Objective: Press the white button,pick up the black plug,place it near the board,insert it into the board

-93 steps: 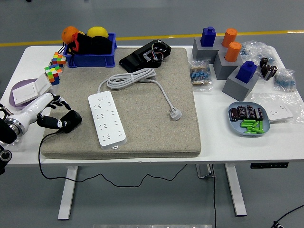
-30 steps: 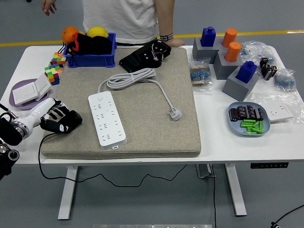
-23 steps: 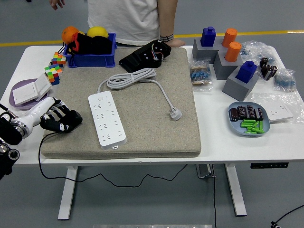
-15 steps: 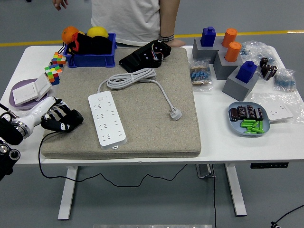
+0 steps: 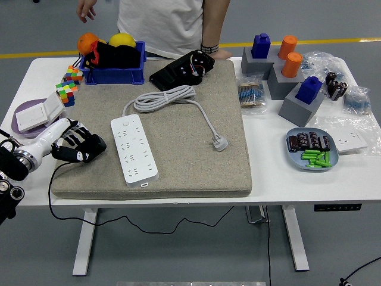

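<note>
The white power strip (image 5: 134, 148) lies on the grey felt mat (image 5: 190, 113), its white button at the far end (image 5: 125, 124). My left hand (image 5: 70, 143) is shut on the black plug (image 5: 88, 148) at the mat's left edge, a little left of the strip. The plug's black cable (image 5: 52, 196) hangs over the table's front edge. The strip's own white cord (image 5: 169, 98) is coiled behind it, with its white plug (image 5: 221, 143) lying to the right. The right hand is out of view.
A person in a white shirt (image 5: 166, 24) stands at the far side, one hand (image 5: 217, 53) resting on the table. A blue bin (image 5: 113, 65) with fruit, cubes (image 5: 66, 89), a white switch plate (image 5: 33, 116), a black device (image 5: 181, 70), grey blocks (image 5: 286, 71) and a tray of batteries (image 5: 312, 149) surround the mat.
My left hand closed on the black plug. The person came to the table's far side and shifted to the right.
</note>
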Controlling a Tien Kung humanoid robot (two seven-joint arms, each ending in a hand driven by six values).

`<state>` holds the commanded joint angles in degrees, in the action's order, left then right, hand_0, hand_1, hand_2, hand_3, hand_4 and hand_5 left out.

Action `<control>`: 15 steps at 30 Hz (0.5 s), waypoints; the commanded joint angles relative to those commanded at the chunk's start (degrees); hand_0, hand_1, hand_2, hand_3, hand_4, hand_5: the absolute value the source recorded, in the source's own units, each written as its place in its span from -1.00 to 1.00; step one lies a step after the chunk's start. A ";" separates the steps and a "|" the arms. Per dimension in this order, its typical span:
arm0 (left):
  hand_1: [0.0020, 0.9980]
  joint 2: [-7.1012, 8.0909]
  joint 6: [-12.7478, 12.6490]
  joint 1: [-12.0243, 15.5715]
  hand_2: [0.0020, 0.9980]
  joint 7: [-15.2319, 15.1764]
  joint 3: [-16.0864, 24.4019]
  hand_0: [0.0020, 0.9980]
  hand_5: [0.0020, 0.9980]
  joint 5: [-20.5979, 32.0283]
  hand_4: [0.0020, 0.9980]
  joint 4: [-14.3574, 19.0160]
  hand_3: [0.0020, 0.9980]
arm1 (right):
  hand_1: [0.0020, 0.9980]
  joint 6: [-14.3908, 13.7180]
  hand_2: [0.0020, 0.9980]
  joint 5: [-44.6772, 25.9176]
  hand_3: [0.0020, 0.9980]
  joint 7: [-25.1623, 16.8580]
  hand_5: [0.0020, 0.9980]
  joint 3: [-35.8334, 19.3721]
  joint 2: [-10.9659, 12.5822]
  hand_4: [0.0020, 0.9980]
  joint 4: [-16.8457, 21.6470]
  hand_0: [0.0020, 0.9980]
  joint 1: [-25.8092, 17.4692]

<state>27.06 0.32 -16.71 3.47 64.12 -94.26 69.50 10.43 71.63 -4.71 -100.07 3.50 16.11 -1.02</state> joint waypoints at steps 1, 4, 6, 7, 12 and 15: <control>-0.09 0.04 -0.03 -0.05 -0.09 -0.05 0.04 -0.08 -1.00 0.05 0.49 0.23 0.06 | 0.41 -0.01 0.38 0.01 0.26 0.00 -0.13 -0.04 0.00 0.49 -0.02 0.45 0.00; -0.12 0.49 0.09 -0.51 -0.11 0.41 -0.44 -0.08 -1.00 -0.07 0.52 1.71 0.04 | 0.41 -0.01 0.38 -0.01 0.25 -0.01 -0.13 -0.10 0.02 0.49 -0.02 0.45 0.00; -0.12 1.06 0.26 -1.03 -0.11 0.96 -1.29 -0.08 -1.00 -0.05 0.52 2.75 0.04 | 0.41 -0.01 0.38 0.00 0.25 -0.01 -0.13 -0.12 0.07 0.49 -0.03 0.45 -0.02; -0.12 1.34 0.35 -1.36 -0.11 1.24 -1.76 -0.08 -1.00 -0.03 0.52 3.14 0.04 | 0.41 -0.02 0.38 0.01 0.25 -0.01 -0.13 -0.14 0.09 0.49 -0.04 0.45 -0.03; -0.13 3.10 0.62 -4.23 -0.13 1.88 -5.61 -0.08 -1.00 0.24 0.52 4.04 0.04 | 0.41 -0.03 0.38 -0.10 0.25 -0.04 -0.14 -0.13 0.18 0.48 0.00 0.45 0.04; -0.13 4.45 0.60 -6.70 -0.13 1.91 -9.26 -0.08 -1.00 0.72 0.52 4.30 0.04 | 0.41 -0.03 0.38 -0.12 0.25 -0.04 -0.14 -0.15 0.23 0.48 -0.02 0.45 0.04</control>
<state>31.51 0.91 -23.41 5.38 54.86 -93.54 73.80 10.40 71.51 -4.75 -100.21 3.73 16.10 -0.98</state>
